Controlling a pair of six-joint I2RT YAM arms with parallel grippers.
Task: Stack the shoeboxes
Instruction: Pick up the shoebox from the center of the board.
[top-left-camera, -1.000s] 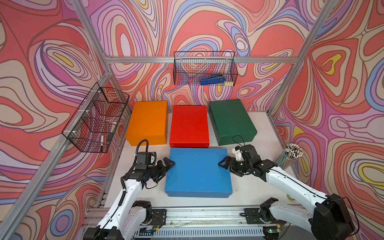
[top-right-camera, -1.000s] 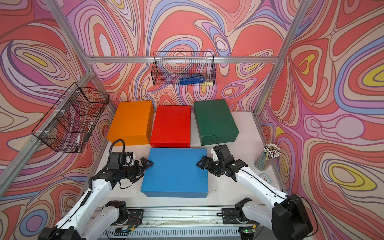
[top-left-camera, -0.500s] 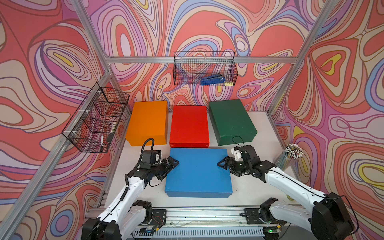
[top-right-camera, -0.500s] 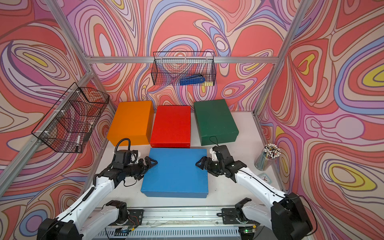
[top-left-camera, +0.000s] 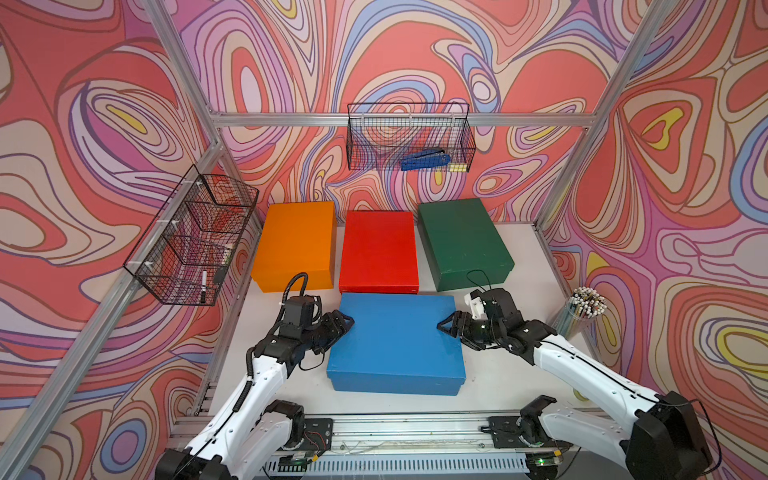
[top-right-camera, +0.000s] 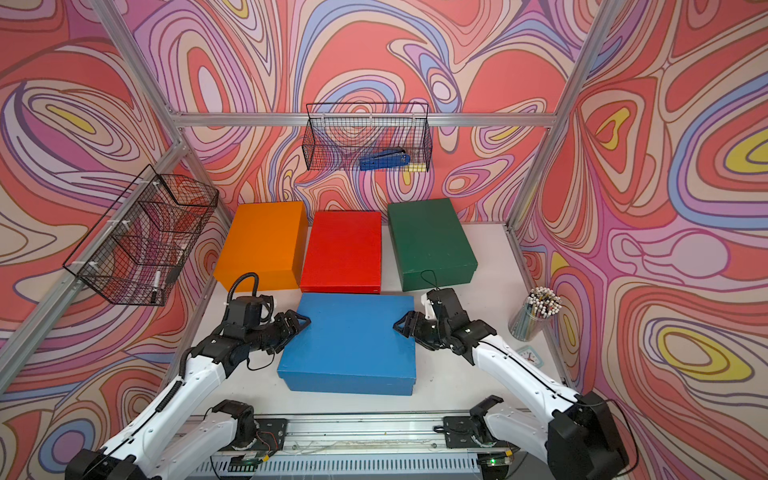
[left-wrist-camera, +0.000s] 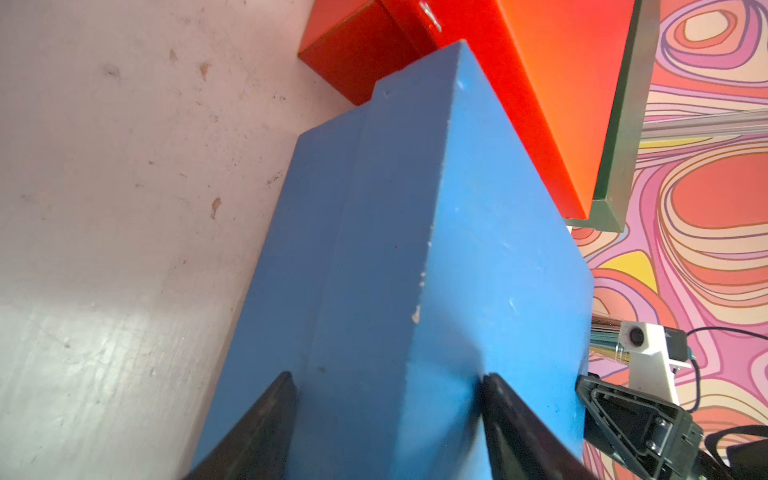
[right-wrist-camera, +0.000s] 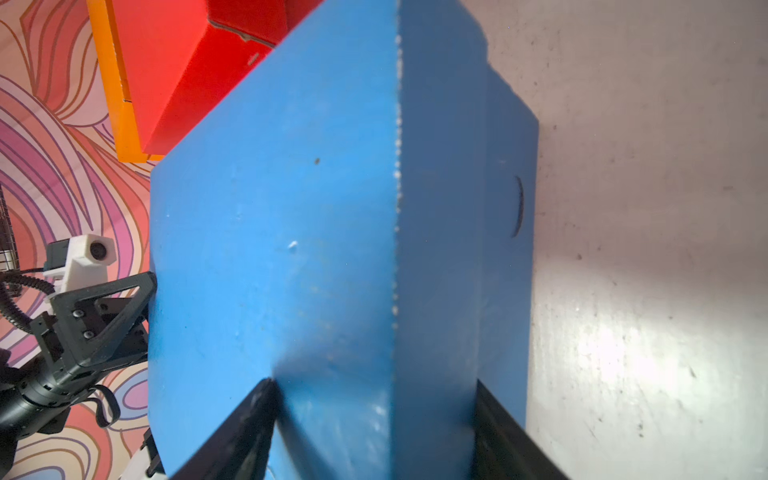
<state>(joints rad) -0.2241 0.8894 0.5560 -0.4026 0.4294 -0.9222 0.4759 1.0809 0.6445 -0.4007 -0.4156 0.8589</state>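
1. While the blue box (top-left-camera: 397, 340) sits flat on the table (top-left-camera: 523, 266), front centre, its long axis runs straight from the left gripper (top-left-camera: 347, 322) to the right gripper (top-left-camera: 444, 326), one at each short end.
2. Each gripper's jaws pinch the lid's upper end edge (one tip on top, one on the wall).
3. The red box (top-left-camera: 378, 249) lies just behind. The lift probably goes up, then back, with both arms equally placed.
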